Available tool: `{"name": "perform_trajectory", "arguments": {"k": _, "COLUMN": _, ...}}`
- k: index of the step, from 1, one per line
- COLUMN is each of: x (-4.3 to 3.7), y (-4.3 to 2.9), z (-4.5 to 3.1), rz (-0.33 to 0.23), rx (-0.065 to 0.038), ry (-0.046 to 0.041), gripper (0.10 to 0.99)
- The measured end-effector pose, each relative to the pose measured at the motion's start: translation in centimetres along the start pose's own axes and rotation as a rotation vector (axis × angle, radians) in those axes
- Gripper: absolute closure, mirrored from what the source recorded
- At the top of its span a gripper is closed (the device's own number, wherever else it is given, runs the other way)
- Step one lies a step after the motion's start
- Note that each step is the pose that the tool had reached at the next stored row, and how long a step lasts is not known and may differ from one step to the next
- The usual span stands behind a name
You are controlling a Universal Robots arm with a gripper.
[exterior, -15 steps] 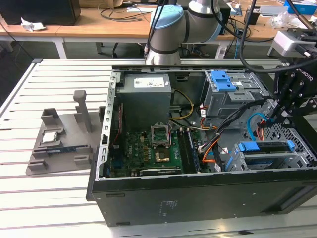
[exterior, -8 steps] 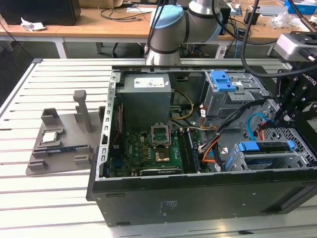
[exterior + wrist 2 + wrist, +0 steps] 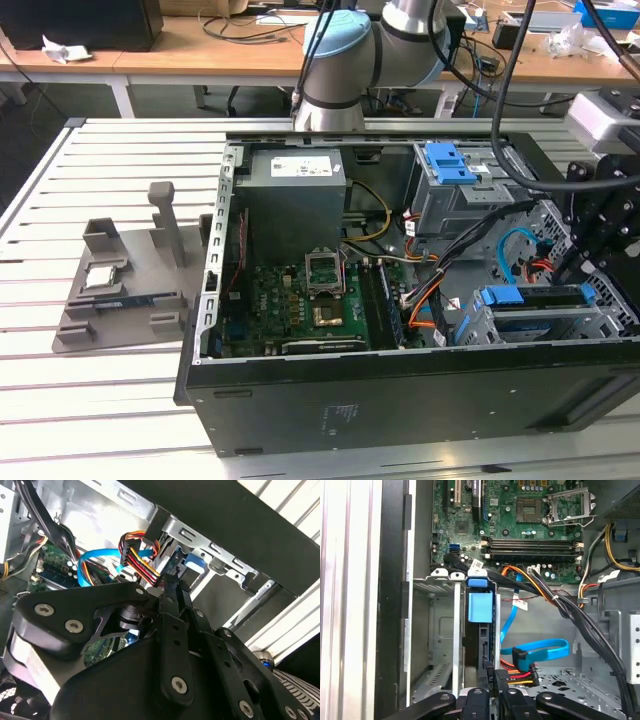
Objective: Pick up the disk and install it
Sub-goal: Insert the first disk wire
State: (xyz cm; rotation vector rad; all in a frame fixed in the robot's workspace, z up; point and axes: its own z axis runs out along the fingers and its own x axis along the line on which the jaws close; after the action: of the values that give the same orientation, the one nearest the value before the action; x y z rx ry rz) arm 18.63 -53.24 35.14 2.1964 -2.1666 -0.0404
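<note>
— While the black gripper pinches its fingers nearly shut on the power plug at the end of the silver hard disk in its blue plastic carrier, where does the disk sit?

— Edge-on in the grey metal drive cage, at the exterior view's near right. I'd keep it square to the rails and clear of the bundled black and orange cables.

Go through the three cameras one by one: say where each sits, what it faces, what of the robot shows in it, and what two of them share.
Exterior view: off the arm, above the table, looking down into the open computer case; the arm shows behind it and the gripper on this view's right.
First wrist view: on the arm, facing the motherboard and drive bay, where the disk stands edge-on; the gripper shows.
Second wrist view: on the arm, close behind the gripper, facing the bay.
Shared: both wrist views show the blue cable.
</note>
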Motion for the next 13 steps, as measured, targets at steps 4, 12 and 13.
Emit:
{"name": "perform_trajectory", "arguments": {"k": 4, "x": 0.22, "y": 0.04, "z": 0.30, "rz": 0.000, "rx": 0.000, "ry": 0.0001, "gripper": 0.918}}
{"name": "perform_trajectory", "arguments": {"k": 12, "x": 0.10, "y": -0.39, "z": 1.18, "rz": 0.049, "rx": -0.001, "ry": -0.0027, "gripper": 0.918}}
{"name": "perform_trajectory", "arguments": {"k": 13, "x": 0.11, "y": -0.39, "z": 1.20, "rz": 0.048, "rx": -0.001, "ry": -0.0029, "gripper": 0.918}}
